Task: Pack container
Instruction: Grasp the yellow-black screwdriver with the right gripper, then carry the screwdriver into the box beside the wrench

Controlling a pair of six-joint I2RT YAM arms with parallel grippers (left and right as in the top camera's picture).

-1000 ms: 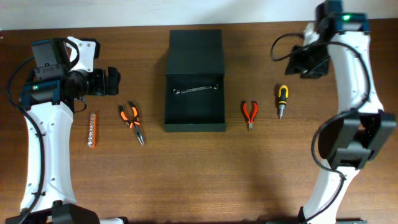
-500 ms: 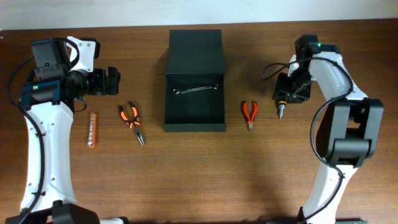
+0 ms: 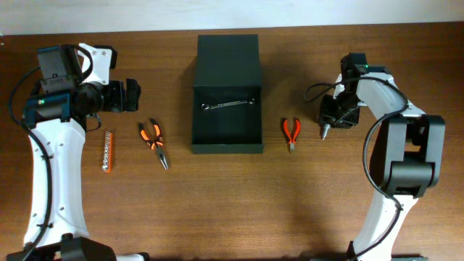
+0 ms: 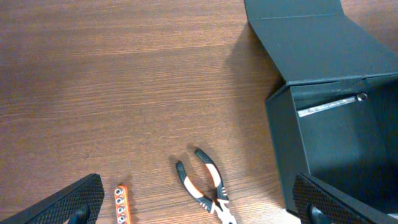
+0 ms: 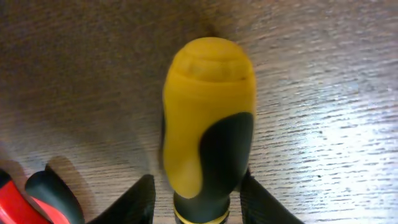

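Note:
The dark container (image 3: pixel 226 132) lies open at the table's middle, its flap lid (image 3: pixel 228 61) folded back, a silver wrench (image 3: pixel 230 104) inside. My right gripper (image 3: pixel 330 116) is down over the yellow-black screwdriver (image 3: pixel 324 132), hiding all but the tip. In the right wrist view the screwdriver (image 5: pixel 208 124) handle sits between my right gripper (image 5: pixel 198 186) fingers; one finger touches it and the other stands slightly off. My left gripper (image 3: pixel 130 95) hangs wide open and empty left of the container (image 4: pixel 348 149), above the table.
Red pliers (image 3: pixel 291 133) lie between container and screwdriver, a red handle edge (image 5: pixel 12 199) showing close by. Orange-black pliers (image 3: pixel 154 139) and an orange bit holder (image 3: pixel 107 151) lie left of the container, below my left gripper (image 4: pixel 199 202).
The right arm came down over the screwdriver, its fingers narrowing around the handle. The left arm has not moved.

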